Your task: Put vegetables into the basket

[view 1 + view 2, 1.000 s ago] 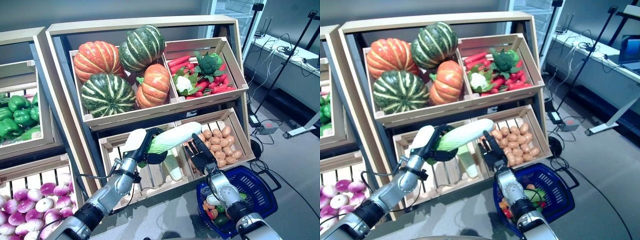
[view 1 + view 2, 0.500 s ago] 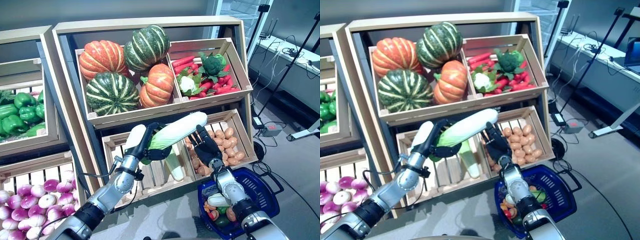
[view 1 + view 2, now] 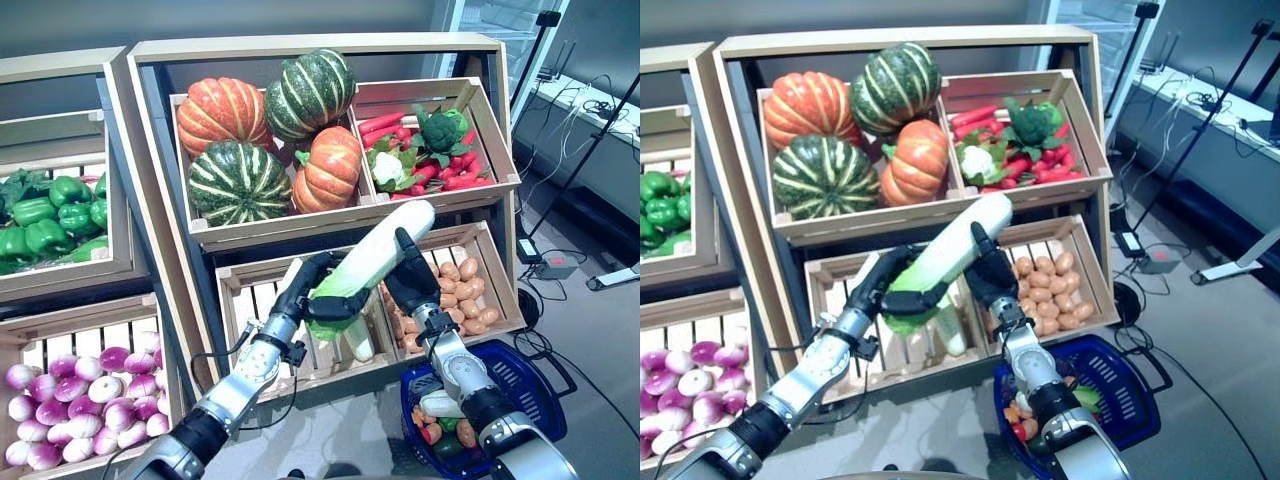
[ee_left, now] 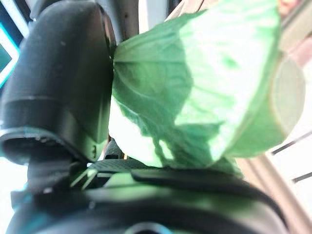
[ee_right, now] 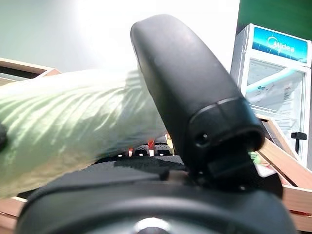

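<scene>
Napa cabbage point(image 3: 368, 258), long, pale with a green leafy base partly hidden by curled fingers, held tilted before the lower crates: left hand point(image 3: 305, 290) clasps its leafy end, open right hand point(image 3: 412, 280) rests against it near its pale end, above-left of the blue basket point(image 3: 520, 385).

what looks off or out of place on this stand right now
Nothing is spilled or damaged. The one thing out of its crate is the long napa cabbage, held tilted in the air before the lower crates by the left hand at its leafy end, the open right hand resting against it near its pale end.
</scene>
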`<state>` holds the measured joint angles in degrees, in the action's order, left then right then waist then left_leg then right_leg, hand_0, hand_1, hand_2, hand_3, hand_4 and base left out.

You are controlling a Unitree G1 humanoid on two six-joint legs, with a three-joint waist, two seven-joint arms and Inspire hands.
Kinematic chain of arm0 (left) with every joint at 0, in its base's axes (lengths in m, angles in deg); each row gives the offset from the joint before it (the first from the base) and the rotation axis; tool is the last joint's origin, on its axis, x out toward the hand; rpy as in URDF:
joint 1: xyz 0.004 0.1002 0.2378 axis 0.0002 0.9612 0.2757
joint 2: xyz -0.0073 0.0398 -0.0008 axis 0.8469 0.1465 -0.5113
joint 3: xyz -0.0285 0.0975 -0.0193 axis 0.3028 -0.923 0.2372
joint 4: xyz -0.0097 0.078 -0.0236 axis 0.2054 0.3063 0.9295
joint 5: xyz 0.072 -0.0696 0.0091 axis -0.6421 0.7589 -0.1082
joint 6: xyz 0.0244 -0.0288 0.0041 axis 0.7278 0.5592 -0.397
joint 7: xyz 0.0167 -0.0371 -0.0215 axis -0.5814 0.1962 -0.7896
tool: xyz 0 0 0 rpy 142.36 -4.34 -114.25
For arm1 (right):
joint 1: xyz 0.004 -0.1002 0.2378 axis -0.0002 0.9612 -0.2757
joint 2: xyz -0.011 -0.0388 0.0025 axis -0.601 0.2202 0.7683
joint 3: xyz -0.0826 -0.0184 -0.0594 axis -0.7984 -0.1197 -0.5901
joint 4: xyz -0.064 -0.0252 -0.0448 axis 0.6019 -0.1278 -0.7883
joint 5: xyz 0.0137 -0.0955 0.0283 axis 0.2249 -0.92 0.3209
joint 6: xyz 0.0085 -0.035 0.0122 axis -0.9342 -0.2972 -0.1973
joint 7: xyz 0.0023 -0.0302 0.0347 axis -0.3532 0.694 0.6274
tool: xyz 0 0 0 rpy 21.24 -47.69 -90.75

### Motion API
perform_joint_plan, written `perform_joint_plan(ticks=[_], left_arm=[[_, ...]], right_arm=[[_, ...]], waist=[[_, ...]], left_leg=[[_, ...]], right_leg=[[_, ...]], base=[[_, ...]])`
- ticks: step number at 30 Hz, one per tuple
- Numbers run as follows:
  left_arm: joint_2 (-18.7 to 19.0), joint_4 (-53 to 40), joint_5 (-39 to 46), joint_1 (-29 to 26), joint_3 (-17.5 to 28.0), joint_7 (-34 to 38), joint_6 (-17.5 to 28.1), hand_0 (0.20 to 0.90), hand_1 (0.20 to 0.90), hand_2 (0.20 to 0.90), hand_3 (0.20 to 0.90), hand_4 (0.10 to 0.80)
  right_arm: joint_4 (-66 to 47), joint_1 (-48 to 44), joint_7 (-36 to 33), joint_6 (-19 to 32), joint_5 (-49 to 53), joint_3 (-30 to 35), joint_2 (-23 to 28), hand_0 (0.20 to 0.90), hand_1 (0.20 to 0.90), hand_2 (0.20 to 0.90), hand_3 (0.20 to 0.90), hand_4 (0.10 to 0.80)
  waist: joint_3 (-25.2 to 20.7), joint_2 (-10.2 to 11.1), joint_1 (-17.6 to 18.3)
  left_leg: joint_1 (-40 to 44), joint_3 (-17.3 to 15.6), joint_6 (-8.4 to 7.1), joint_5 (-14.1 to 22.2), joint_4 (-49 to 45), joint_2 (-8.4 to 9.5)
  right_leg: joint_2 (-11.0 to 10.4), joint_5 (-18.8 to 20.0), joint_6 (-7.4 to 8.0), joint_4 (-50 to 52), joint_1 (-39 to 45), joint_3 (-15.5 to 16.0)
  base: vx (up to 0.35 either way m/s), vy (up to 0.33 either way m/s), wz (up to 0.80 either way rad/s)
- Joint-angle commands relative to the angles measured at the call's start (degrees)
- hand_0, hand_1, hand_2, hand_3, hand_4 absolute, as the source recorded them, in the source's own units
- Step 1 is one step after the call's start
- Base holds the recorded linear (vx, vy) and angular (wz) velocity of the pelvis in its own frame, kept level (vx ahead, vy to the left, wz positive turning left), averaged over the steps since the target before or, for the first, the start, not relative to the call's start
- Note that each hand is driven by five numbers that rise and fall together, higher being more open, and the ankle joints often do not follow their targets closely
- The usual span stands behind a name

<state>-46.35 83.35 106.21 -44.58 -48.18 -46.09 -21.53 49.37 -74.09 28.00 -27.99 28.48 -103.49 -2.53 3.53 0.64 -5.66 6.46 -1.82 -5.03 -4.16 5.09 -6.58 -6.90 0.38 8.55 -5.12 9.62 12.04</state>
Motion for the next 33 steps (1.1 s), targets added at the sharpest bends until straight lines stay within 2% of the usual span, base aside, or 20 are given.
perform_joint_plan(ticks=[1, 7, 11, 12, 13, 21, 33], left_arm=[[-6.2, -2.1, -0.3, -6.5, -9.8, -10.7, 5.5, 0.3, 0.3, 0.3, 0.3, 0.4], [-6.6, -1.4, 0.8, -6.3, -9.8, -13.1, 3.3, 0.3, 0.3, 0.3, 0.3, 0.4], [-6.2, -0.3, -0.4, -6.0, -9.8, -14.3, 2.0, 0.3, 0.3, 0.3, 0.3, 0.4], [-6.1, -0.2, -0.5, -6.2, -9.8, -14.3, 1.9, 0.3, 0.3, 0.3, 0.3, 0.4], [-6.0, -0.1, -0.4, -6.1, -9.7, -14.3, 1.8, 0.3, 0.3, 0.3, 0.3, 0.4], [-5.1, -0.4, -2.0, -6.2, -9.4, -14.6, 0.9, 0.3, 0.3, 0.3, 0.3, 0.4], [-4.3, -0.5, -2.6, -6.1, -9.1, -14.5, 1.0, 0.3, 0.3, 0.3, 0.3, 0.4]], right_arm=[[-8.9, -15.0, 11.2, -4.8, -7.5, -4.4, -6.8, 0.9, 0.9, 0.9, 0.9, 0.8], [-9.5, -15.2, 13.1, -5.0, -13.1, -5.5, -6.2, 0.9, 0.9, 0.9, 0.9, 0.8], [-10.9, -15.2, 12.4, -2.9, -18.6, -6.5, -5.1, 0.9, 0.9, 0.9, 0.9, 0.8], [-10.8, -15.3, 11.6, -2.0, -19.5, -6.5, -4.8, 0.66, 0.66, 0.66, 0.66, 0.64], [-10.7, -15.5, 11.0, -0.8, -20.5, -6.5, -4.4, 0.3, 0.3, 0.3, 0.3, 0.4], [-10.6, -16.2, 9.8, 3.9, -21.8, -5.5, -3.3, 0.3, 0.3, 0.3, 0.3, 0.4], [-10.2, -16.7, 9.2, 4.4, -20.6, -5.0, -2.9, 0.3, 0.3, 0.3, 0.3, 0.4]], waist=[[-2.1, 1.3, 0.3], [-2.1, 1.3, 0.5], [-2.0, 1.3, 0.9], [-2.0, 1.3, 0.9], [-2.1, 1.3, 1.0], [-1.8, 1.2, 1.0], [-1.4, 0.9, 0.8]], left_leg=[[1.6, -0.8, 1.86, 5.6, -0.1, 1.77], [1.6, -0.9, 1.91, 5.6, -0.1, 1.77], [1.7, -1.4, 1.93, 5.4, -0.1, 1.66], [1.7, -1.4, 1.96, 5.4, -0.1, 1.67], [1.7, -1.5, 1.96, 5.4, -0.1, 1.65], [1.8, -1.7, 2.0, 5.3, -0.1, 1.57], [2.0, -1.7, 2.04, 5.3, -0.1, 1.56]], right_leg=[[-1.3, 0.7, -2.96, 0.1, 0.2, -0.3], [-1.3, 0.7, -2.94, 0.1, 0.0, -0.5], [-1.3, 0.7, -2.86, 0.1, 0.0, -0.7], [-1.3, 0.7, -2.88, 0.1, -0.1, -0.7], [-1.3, 0.7, -2.86, 0.1, -0.1, -0.8], [-1.2, 0.9, -2.86, 0.1, -0.1, -1.0], [-1.3, 1.0, -2.88, 0.1, 0.1, -0.8]], base=[[0.0, 0.0, 0.0], [0.0, 0.0, 0.0], [0.0, 0.0, 0.0], [0.0, 0.0, 0.0], [0.0, 0.0, 0.0], [0.0, 0.0, 0.0], [0.0, 0.0, 0.0]])
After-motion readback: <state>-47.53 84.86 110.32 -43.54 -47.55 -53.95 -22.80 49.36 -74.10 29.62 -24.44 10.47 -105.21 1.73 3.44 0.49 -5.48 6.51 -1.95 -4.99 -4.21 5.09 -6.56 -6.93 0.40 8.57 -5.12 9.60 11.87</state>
